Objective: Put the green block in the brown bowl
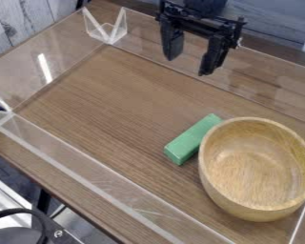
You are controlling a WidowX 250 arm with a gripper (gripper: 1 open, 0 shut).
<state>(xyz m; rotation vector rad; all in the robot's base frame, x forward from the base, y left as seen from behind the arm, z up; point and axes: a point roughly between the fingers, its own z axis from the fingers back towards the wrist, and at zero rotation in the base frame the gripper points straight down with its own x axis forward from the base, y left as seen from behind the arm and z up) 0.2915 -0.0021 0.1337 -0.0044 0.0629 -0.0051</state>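
A bright green block (193,139) lies flat on the wooden table, its long side angled up to the right, right beside the left rim of the brown bowl (257,167). The bowl is round, deep and light tan, with nothing inside, and sits at the lower right. My gripper (193,54) hangs at the top centre, pointing down, well above and behind the block. Its two dark fingers (173,43) stand apart with nothing between them. It touches neither the block nor the bowl.
Low clear plastic walls (66,157) fence the wooden table top (104,105) along the left and front. A clear folded plastic piece (107,27) stands at the far left corner. White boards run behind the table.
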